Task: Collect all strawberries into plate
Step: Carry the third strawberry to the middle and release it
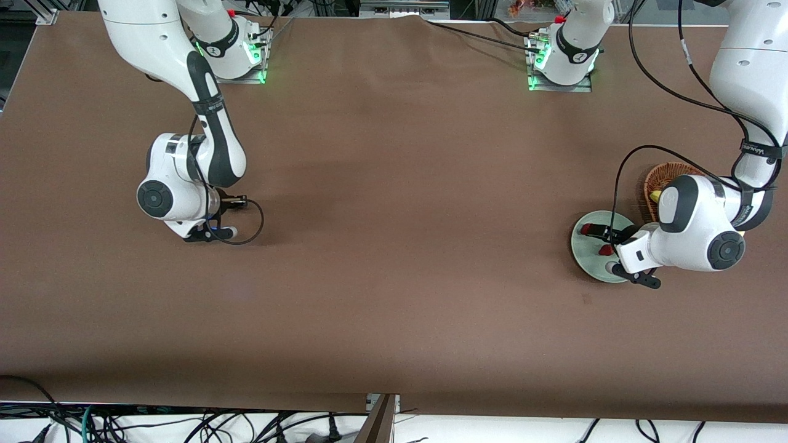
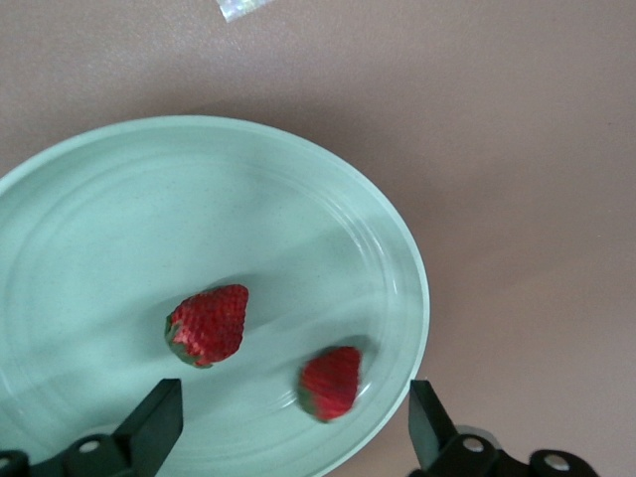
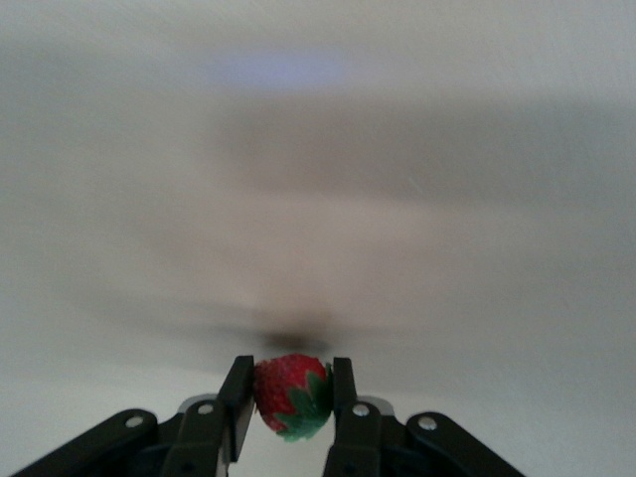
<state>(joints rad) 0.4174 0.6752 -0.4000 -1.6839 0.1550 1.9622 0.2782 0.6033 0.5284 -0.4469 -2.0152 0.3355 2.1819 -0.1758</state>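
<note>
Strawberries in two places: two lie in the plate point(image 1: 594, 260) and one is held by the right gripper point(image 3: 289, 397). Seen from the front camera, a brown table point(image 1: 394, 246) carries two white arms whose bases stand along its farthest edge.

The plate, round and pale mint-green, sits toward the left arm's end of the table. Touching or nearly touching its farther edge is a brown wicker basket point(image 1: 662, 178), largely covered by the left arm, with something yellow just showing inside it. One strawberry point(image 1: 586, 229) lies near the plate's farther rim, and a second strawberry point(image 1: 606, 250) lies close to the plate's middle. In the left wrist view both berries point(image 2: 208, 324) point(image 2: 331, 382) rest apart from each other on the plate's smooth surface, red with small green caps.

The left gripper point(image 2: 288, 432) hangs just over the plate with its two black fingers point(image 2: 154, 427) spread wide, nothing between them; the berries lie below the gap.

The right gripper is toward the right arm's end of the table, low over bare brown surface. Its fingers point(image 3: 237, 402) are clamped on the third strawberry point(image 3: 291, 396), a red berry with its green cap pointing down between the pads.
</note>
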